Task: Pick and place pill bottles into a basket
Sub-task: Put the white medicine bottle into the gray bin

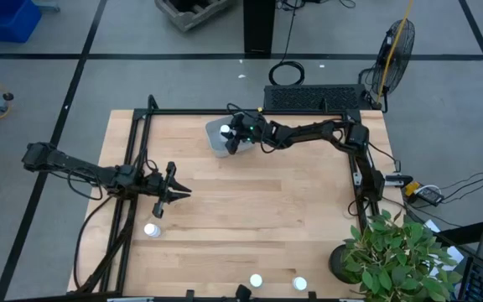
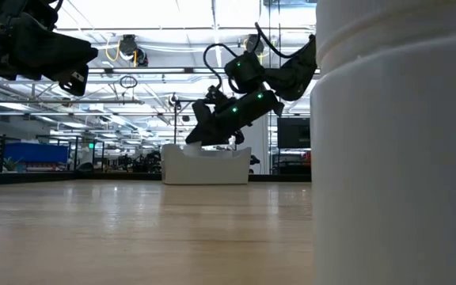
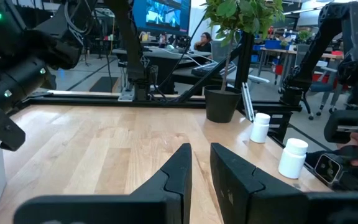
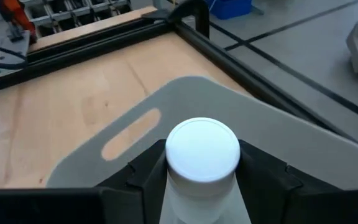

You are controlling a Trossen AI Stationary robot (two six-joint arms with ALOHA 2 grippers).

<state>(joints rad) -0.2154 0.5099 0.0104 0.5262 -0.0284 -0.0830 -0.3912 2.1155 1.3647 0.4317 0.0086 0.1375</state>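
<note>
Right hand (image 1: 234, 139) reaching along the far edge of the tabletop, fingers (image 4: 143, 171) clamped on a bottle (image 4: 202, 152), while left hand (image 1: 179, 191) hangs near the left edge, fingers (image 3: 179, 171) nearly together.

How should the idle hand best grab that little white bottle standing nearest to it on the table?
From straight above, the left hand closing on the sides just under the cap. The pill bottle stands upright, a narrow cylinder, alone on bare wood, so nothing seems to block a top-down approach.
</note>
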